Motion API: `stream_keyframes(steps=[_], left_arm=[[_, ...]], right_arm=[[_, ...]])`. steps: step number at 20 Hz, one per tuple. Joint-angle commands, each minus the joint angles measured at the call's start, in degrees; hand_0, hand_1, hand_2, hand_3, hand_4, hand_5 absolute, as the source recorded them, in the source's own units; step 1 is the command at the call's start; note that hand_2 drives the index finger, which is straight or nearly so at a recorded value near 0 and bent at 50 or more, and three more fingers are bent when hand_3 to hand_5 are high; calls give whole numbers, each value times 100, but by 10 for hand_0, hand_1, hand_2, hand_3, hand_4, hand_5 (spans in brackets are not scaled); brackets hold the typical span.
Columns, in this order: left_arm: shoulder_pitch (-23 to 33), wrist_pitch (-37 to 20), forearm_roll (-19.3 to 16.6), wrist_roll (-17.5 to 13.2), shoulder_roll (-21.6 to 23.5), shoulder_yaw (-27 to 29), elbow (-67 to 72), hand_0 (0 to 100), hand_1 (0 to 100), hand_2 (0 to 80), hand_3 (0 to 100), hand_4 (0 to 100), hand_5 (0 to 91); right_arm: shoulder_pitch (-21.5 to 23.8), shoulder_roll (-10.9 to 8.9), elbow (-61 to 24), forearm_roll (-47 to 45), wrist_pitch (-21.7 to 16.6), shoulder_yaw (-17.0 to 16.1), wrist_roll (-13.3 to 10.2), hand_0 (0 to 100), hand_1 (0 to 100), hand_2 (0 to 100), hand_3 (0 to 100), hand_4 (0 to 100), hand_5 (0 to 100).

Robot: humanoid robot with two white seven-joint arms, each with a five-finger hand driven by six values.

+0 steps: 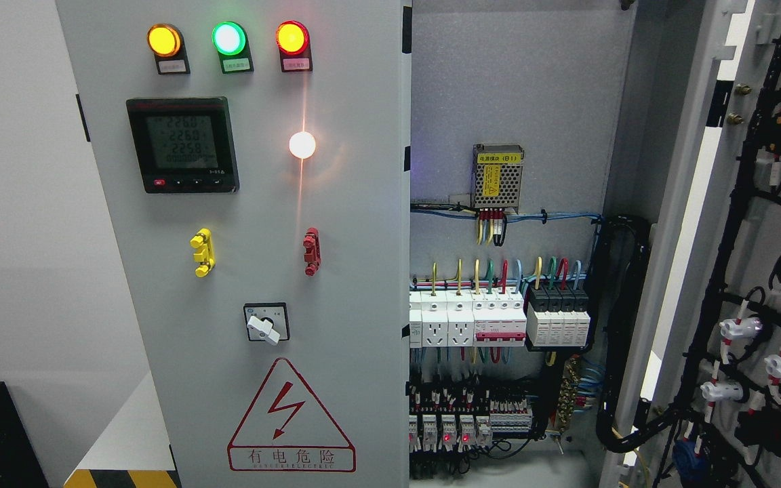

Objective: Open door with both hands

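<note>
Neither hand of the robot showed in the head view, so I could not tell the state of the fingers. Nearest, the right door [763, 285] stood swung wide, its wiring side turned outward. The left door [262, 271] stayed closed, probably the remaining step. Behind, the breakers [499, 318] sat exposed in the cabinet interior [519, 88].

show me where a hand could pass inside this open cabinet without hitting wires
Bare back panel above the power supply, and left of it. Crowded from the breaker row down through the relays. The open right door is full of cabling.
</note>
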Motion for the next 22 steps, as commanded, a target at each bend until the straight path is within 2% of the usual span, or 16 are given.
stream_keyframes(steps=[1,3,6,7,10,13,16,19,22], left_arm=[[-12,-8,-306,-3,-182,1078,251,0,0,0,0,0,0],[-12,-8,-253,-3,-182,1078,251,0,0,0,0,0,0],[-12,-8,-244,-3,-182,1069,259,0,0,0,0,0,0],[-12,-8,-235,-3,-182,1060,268,0,0,0,0,0,0],[-12,-17,-235,-3,-181,1069,259,0,0,0,0,0,0],[-12,-17,-192,-3,-182,1078,259,0,0,0,0,0,0],[-12,-17,45,-3,-182,1113,251,0,0,0,0,0,0],[-12,-17,64,-3,-182,1104,259,0,0,0,0,0,0],[-12,-17,64,-11,-182,1087,251,0,0,0,0,0,0]], right_arm=[[506,-171,-3154,123,-112,251,-3,191,0,0,0,0,0],[654,-232,-3540,132,-129,391,-3,191,0,0,0,0,0],[918,-644,-4226,123,-445,760,-3,191,0,0,0,0,0],[962,-680,-4367,123,-611,796,-3,191,0,0,0,0,0],[1051,-672,-4605,132,-1139,875,-3,191,0,0,0,0,0],[1051,-680,-4798,132,-1465,893,-11,191,0,0,0,0,0],[1086,-689,-5079,132,-1492,963,-11,191,0,0,0,0,0],[1095,-707,-5422,132,-1492,1042,-11,191,0,0,0,0,0],[1086,-829,-5686,132,-1492,1261,-11,191,0,0,0,0,0]])
